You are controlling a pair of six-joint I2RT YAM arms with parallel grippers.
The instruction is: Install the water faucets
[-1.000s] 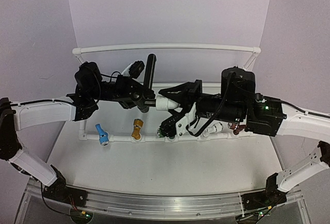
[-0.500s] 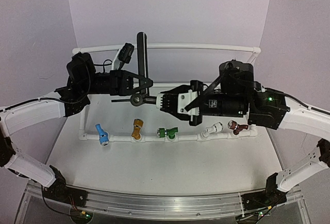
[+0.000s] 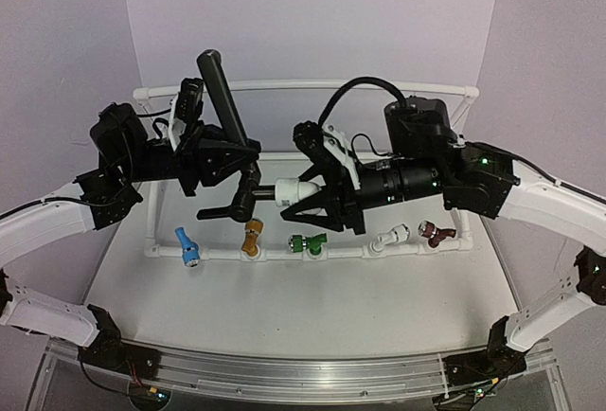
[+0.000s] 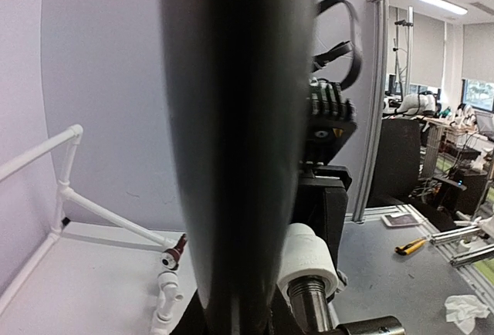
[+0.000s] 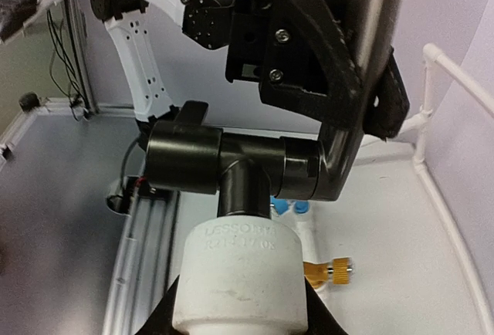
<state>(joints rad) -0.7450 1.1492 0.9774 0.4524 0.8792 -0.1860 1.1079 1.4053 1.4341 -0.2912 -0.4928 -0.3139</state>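
Note:
The dark grey-black faucet (image 3: 225, 108) hangs in the air above the pipe rack, its long lever handle pointing up and tilted left. My left gripper (image 3: 232, 153) is shut on the handle, which fills the left wrist view (image 4: 231, 150). The small white pipe fitting (image 3: 298, 189) sits on the faucet's short body (image 5: 231, 161). My right gripper (image 3: 312, 184) is shut on this fitting (image 5: 239, 277) from the right, with a jaw on each side. The fitting also shows in the left wrist view (image 4: 307, 262).
A white pipe rack (image 3: 341, 253) lies on the table below, carrying a blue faucet (image 3: 187, 245), a gold one (image 3: 251, 237), a green one (image 3: 306, 242), a white one (image 3: 390, 237) and a dark red one (image 3: 436, 233). A white back rail (image 3: 303, 86) runs behind the arms.
Both arms have moved left with the faucet and fitting. The lever handle has tilted from upright to leaning left. The right wrist has rotated, so its fingers now stand in front of and behind the fitting.

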